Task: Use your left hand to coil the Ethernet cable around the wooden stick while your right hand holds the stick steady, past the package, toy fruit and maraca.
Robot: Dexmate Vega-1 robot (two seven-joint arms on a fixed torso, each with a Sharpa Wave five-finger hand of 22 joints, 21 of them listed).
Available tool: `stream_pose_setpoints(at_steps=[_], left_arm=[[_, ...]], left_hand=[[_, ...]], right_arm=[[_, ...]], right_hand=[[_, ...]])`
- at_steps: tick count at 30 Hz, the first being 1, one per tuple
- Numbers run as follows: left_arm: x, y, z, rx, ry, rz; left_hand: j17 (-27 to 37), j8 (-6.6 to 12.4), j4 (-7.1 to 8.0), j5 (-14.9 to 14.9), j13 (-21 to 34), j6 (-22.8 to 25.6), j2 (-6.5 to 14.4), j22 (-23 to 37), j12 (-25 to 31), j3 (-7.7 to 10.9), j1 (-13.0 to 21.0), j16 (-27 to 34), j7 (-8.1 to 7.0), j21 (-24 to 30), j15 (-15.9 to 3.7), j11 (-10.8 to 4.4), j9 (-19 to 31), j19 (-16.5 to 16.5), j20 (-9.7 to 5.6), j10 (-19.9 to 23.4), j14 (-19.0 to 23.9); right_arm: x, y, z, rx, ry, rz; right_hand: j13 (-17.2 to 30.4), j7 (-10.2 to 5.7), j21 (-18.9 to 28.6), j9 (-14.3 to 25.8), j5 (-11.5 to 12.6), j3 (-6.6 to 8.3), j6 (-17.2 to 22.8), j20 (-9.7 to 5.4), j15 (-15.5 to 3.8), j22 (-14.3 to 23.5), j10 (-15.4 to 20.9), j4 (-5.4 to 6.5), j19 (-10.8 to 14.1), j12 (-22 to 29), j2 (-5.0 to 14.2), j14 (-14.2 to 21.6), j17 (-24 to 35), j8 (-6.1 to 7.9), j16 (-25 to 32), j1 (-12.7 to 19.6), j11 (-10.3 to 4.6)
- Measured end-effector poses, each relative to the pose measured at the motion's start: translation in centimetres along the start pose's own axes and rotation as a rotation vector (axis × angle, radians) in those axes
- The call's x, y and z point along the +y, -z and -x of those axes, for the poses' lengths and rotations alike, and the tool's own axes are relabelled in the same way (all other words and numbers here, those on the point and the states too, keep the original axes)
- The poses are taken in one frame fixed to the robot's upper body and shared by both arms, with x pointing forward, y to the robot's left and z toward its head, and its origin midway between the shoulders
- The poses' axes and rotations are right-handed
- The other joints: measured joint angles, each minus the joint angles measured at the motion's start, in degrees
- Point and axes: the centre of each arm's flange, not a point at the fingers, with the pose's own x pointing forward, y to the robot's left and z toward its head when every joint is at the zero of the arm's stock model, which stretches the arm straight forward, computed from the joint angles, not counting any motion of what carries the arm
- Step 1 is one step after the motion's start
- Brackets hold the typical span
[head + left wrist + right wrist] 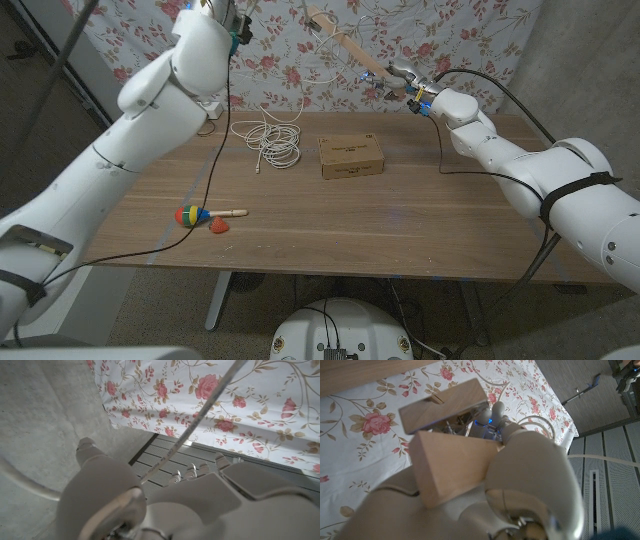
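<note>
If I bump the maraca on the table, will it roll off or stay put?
The maraca has a round head and thin handle, so it would probably roll in an arc rather than straight. It lies well in from the table edge, so falling seems unlikely. It looks light.

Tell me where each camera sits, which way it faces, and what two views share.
Head view: on the robot's head, facing down over the table; both arms, box, cable.
Left wrist view: on the left wrist, looking along the left hand and past a cable toward a flowered curtain.
Right wrist view: on the right wrist, looking along the right hand gripping the stick.
Shared: head and right wrist views both show the stick.
</note>
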Motion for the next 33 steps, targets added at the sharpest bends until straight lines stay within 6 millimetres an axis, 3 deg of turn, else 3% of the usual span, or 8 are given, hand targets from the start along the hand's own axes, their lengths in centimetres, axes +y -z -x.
stream_pose_setpoints(at_steps=[7, 8, 11, 17, 21, 22, 23, 33], left_arm=[[2.3, -3.1, -1.0, -0.082, 0.156, -0.200], [2.3, -2.3, -1.0, -0.028, 0.220, -0.260], [3.2, -3.1, -1.3, -0.031, 0.242, -0.335], [4.4, -2.8, -1.1, 0.045, 0.325, -0.486], [4.1, -1.8, -0.4, 0.121, 0.463, -0.546], [4.1, -1.8, -0.4, 0.120, 0.463, -0.547], [4.1, -1.9, -0.4, 0.119, 0.463, -0.548], [2.8, -0.6, 0.5, 0.206, 0.646, -0.596]], left_hand=[[0.00, -0.30, 0.17, 1.82, 0.00, 0.00, 1.52, -0.06, 0.00, -0.38, 1.79, 0.00, -0.01, 0.00, 0.00, 0.00, 0.26, 0.00, 0.00, 0.00, 0.00], [0.00, -0.30, 0.02, 2.00, 0.00, 0.00, 1.52, -0.06, 0.00, -0.23, 2.28, 0.00, -0.01, 0.00, 0.00, 0.00, 0.26, 0.00, 0.00, 0.00, 0.00], [0.00, -0.30, -0.05, 2.26, 0.00, 0.00, 1.88, -0.06, 0.00, -0.16, 2.59, 0.00, -0.01, 0.00, 0.00, -0.01, 0.26, 0.00, 0.00, 0.00, 0.00], [0.01, -0.30, -0.05, 2.26, 0.00, 0.00, 2.11, -0.05, 0.00, -0.16, 2.82, 0.00, -0.02, 0.00, -0.01, -0.01, 0.26, 0.01, 0.00, 0.00, 0.00], [0.01, -0.30, -0.05, 2.26, 0.00, 0.00, 2.11, -0.05, 0.00, -0.16, 2.82, 0.00, -0.02, 0.00, 0.28, -0.01, 0.26, 0.01, 0.00, 0.00, 0.29], [0.01, -0.30, -0.05, 2.26, -0.11, 0.00, 2.11, -0.05, 0.00, -0.16, 2.82, 0.00, -0.02, 0.00, 0.30, -0.01, 0.26, 0.01, 0.00, 0.00, 0.31], [0.01, -0.30, -0.05, 2.26, -0.21, 0.00, 2.11, -0.05, 0.00, -0.16, 2.82, 0.00, -0.02, -0.01, 0.30, -0.01, 0.26, 0.01, 0.00, 0.00, 0.31], [0.01, 0.00, -0.04, 2.26, -0.27, 0.01, 2.56, -0.05, 0.00, -0.16, 3.27, 0.00, -0.03, -0.01, 0.30, -0.01, 0.26, 0.01, 0.00, 0.00, 0.31]], right_arm=[[0.1, -0.1, -0.3, 0.008, -0.004, 0.010], [0.1, -0.3, -0.6, 0.010, -0.015, 0.020], [0.3, -0.3, -0.8, 0.019, -0.040, 0.039], [0.9, -0.7, -1.7, 0.059, -0.144, 0.108], [1.3, -1.4, -2.7, 0.096, -0.252, 0.179], [1.5, -1.2, -2.7, 0.112, -0.275, 0.182], [1.5, -1.6, -3.0, 0.116, -0.296, 0.201], [2.8, -1.6, -4.3, 0.267, -0.521, 0.290]], right_hand=[[0.61, 0.00, 0.09, 0.23, -0.01, -0.05, 0.00, 0.27, -0.53, 0.01, -1.04, -0.05, -1.58, 0.01, 0.00, 0.53, 0.00, -0.12, 0.00, 0.00, -0.19], [0.75, 0.00, 0.11, 0.24, -0.06, -0.07, 0.00, 0.30, -0.53, 0.02, -1.35, -0.07, -1.99, 0.01, 0.01, 0.53, 0.00, -0.12, 0.00, -0.01, -0.35], [0.77, -0.01, 0.06, 0.25, -0.13, -0.07, 0.01, 0.36, -0.52, 0.04, -1.74, -0.07, -3.40, 0.01, 0.02, 0.51, 0.00, -0.56, -0.14, -0.03, -0.54], [0.56, -0.65, -0.62, 0.26, -0.52, -0.09, -0.63, 0.67, 0.48, 0.15, -3.19, -0.09, -6.36, -0.22, 0.99, -1.86, -0.14, -0.91, -1.28, -1.02, -0.90], [0.53, -0.84, -1.12, 0.31, -0.56, -0.11, -0.82, 0.83, 0.87, 0.15, -3.39, -0.12, -7.33, -0.66, 0.82, -3.31, -0.42, -1.12, -2.14, -1.79, -0.91], [0.37, -0.89, -1.35, 0.31, -0.56, 0.22, -0.87, 0.74, 1.05, 0.16, -3.39, -0.36, -7.69, -0.66, 0.66, -3.52, -0.66, -1.12, -2.52, -1.96, -0.91], [0.21, -1.06, -1.57, 0.31, -0.57, 1.35, -1.04, 0.92, 1.25, 0.10, -3.39, -1.49, -7.88, -0.66, 0.45, -3.72, -0.91, -1.23, -2.92, -2.32, -0.90], [-0.73, -1.26, -2.61, -0.13, 0.03, 1.36, -1.23, 0.91, 1.71, -0.19, -3.43, -1.48, -8.50, -1.16, 0.22, -4.23, -5.38, -1.99, -7.43, -2.55, -0.87]])
